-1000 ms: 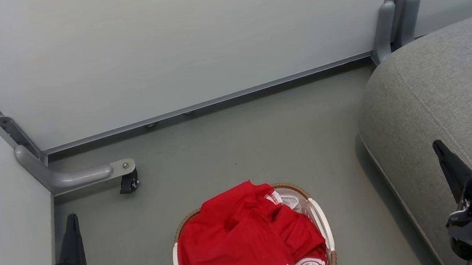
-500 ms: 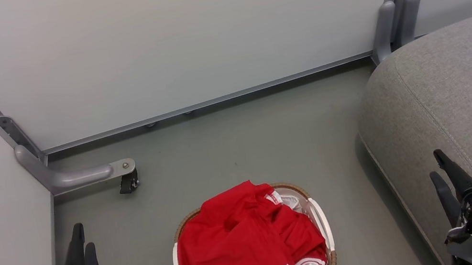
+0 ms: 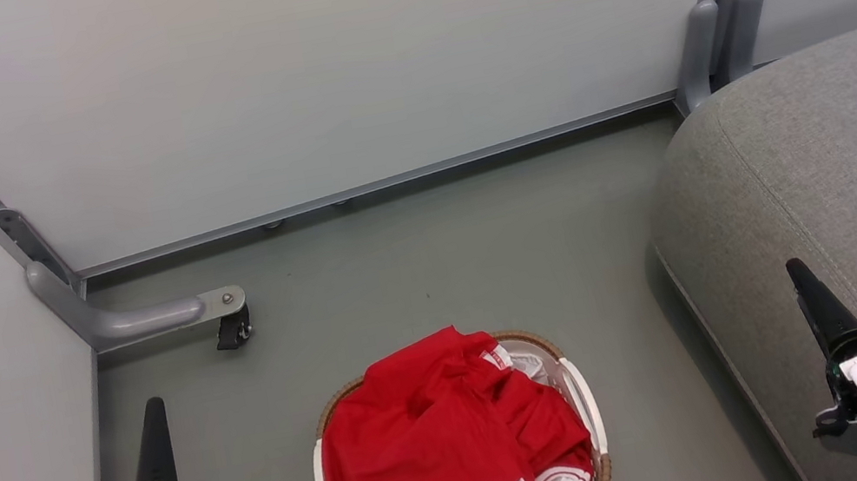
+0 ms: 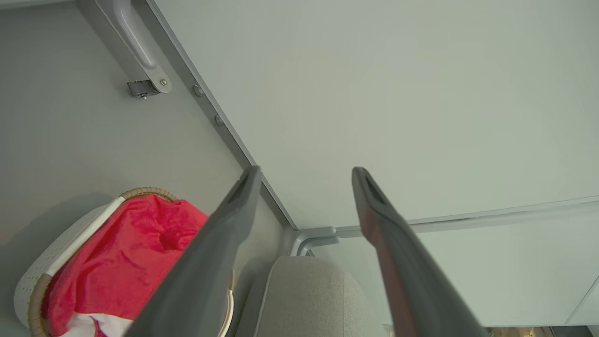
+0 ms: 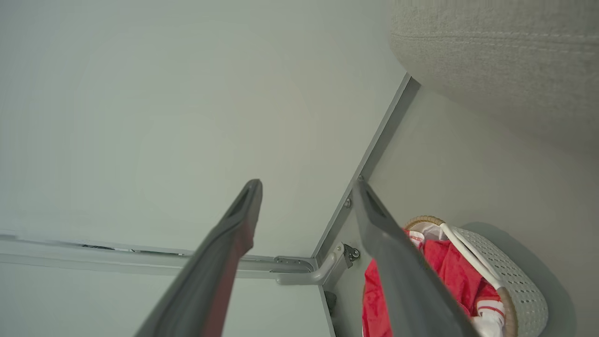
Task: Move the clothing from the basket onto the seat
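The red clothing, banded in white, lies heaped in the small oval basket, filling it up to its brown woven rim. The basket stands on the grey floor near the rounded edge of the grey sofa seat, but apart from it. The left tool hangs over the floor to the left of the basket, its two dark fingers spread wide and released. The right tool hangs above the front of the seat, its fingers likewise parted and holding nothing.
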